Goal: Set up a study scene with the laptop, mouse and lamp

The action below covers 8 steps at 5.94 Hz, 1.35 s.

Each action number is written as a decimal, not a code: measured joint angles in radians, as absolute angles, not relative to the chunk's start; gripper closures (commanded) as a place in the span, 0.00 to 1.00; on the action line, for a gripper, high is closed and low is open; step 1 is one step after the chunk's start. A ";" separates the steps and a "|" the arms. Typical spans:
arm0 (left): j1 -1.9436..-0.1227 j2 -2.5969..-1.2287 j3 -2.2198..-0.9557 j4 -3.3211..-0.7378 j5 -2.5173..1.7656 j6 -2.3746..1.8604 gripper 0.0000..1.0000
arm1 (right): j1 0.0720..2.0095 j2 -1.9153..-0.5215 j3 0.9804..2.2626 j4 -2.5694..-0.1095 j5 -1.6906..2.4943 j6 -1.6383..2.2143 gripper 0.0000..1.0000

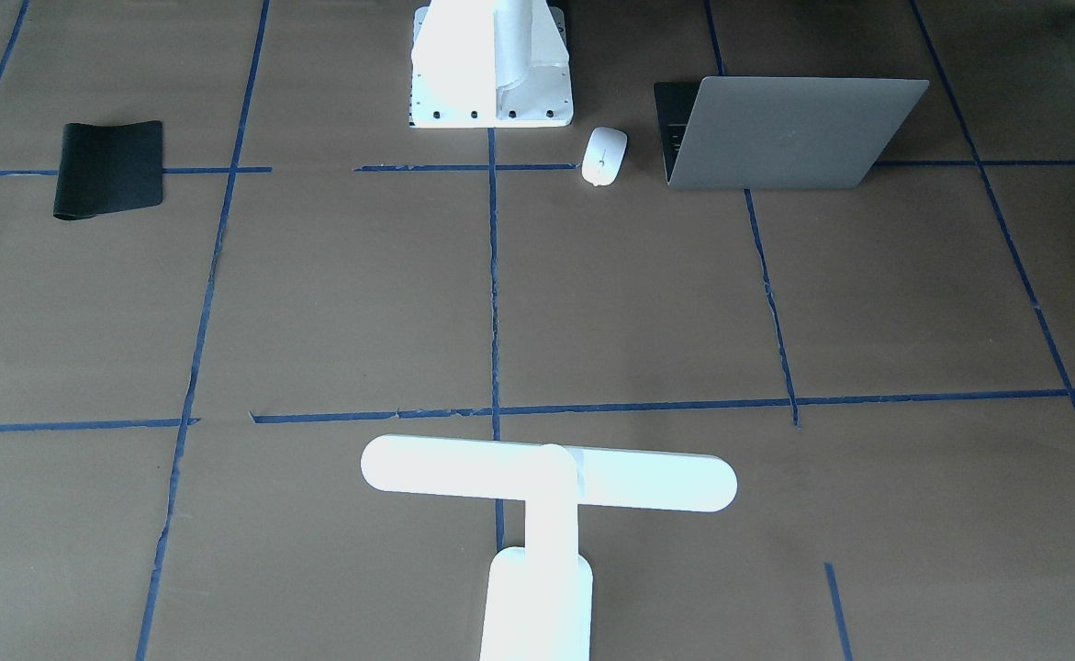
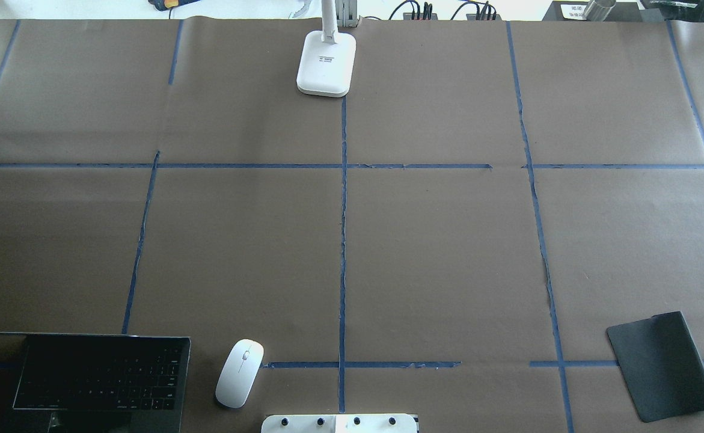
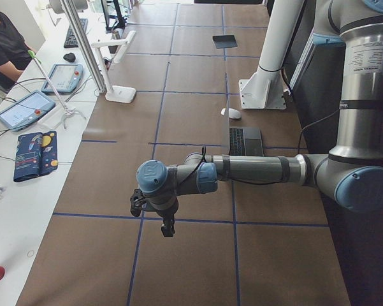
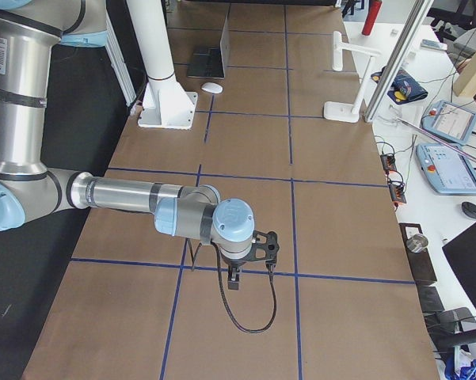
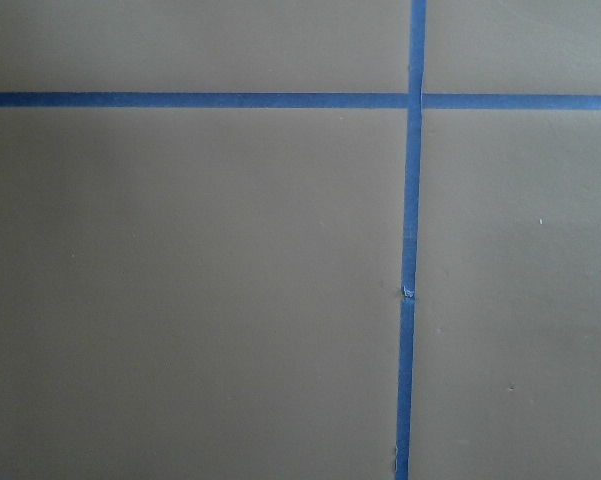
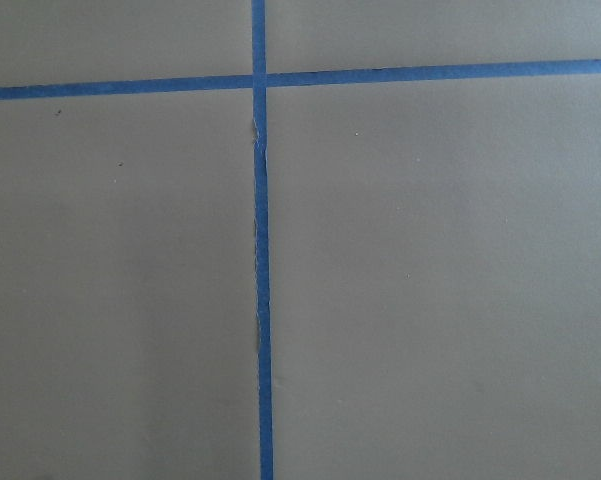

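Open laptop (image 2: 102, 376) near left, mouse (image 2: 240, 373) just right of it; lamp (image 2: 326, 63) at far centre. Jaws of both arms: spread or pressed, cannot tell.

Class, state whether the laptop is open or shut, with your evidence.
Open: the laptop stands unfolded, its keyboard showing.

In the overhead view the laptop (image 2: 99, 379) runs off the frame at 7 o'clock, and the lamp (image 2: 326, 63) loses its bar past the edge at 12 o'clock. The left gripper (image 3: 167, 228) and right gripper (image 4: 233, 280) show only from the side views, too small to tell how their jaws stand.
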<state>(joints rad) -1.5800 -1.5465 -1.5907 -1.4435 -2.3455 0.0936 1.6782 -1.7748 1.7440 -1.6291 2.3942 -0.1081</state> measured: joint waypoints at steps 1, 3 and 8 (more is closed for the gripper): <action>-1.580 -1.548 -1.591 -1.443 -2.345 0.094 0.00 | 1.678 -1.775 1.743 -1.629 2.395 -0.108 0.00; -1.580 -1.554 -1.590 -1.443 -2.344 0.094 0.00 | 1.678 -1.774 1.750 -1.628 2.398 -0.109 0.00; -1.581 -1.544 -1.751 -1.429 -2.341 -0.017 0.00 | 1.678 -1.741 1.760 -1.628 2.398 -0.106 0.00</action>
